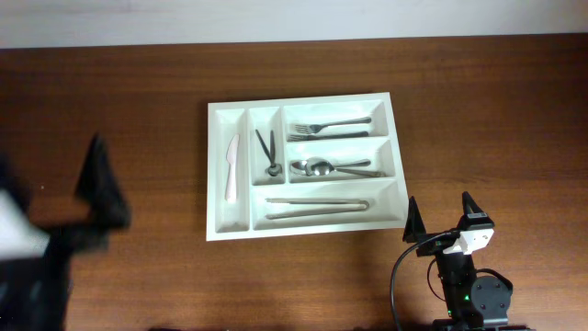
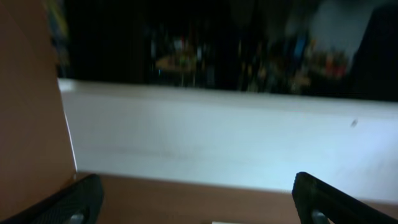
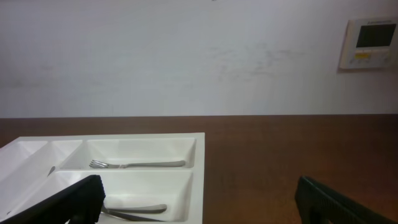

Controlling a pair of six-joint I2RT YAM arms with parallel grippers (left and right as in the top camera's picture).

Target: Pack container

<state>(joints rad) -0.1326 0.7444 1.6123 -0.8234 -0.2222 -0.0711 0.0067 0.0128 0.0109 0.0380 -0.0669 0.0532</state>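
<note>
The white cutlery tray [image 1: 214,175] lies mid-table. It holds a white knife [image 1: 231,166], two small metal spoons [image 1: 268,153], forks [image 1: 329,129], larger spoons [image 1: 333,168] and long metal tongs [image 1: 318,209], each kind in its own compartment. My right gripper [image 1: 441,217] is open and empty, just off the tray's front right corner; its wrist view shows the tray [image 3: 198,171] with a fork [image 3: 137,164] between the spread fingers [image 3: 199,202]. My left gripper [image 1: 103,184] is blurred at the left, clear of the tray; its wrist view shows spread fingers [image 2: 198,202] with nothing between them.
The brown wooden table [image 1: 487,110] extends around the tray. A white wall [image 3: 186,56] with a thermostat panel [image 3: 370,42] lies beyond the far edge. The right arm's base [image 1: 473,294] sits at the front edge.
</note>
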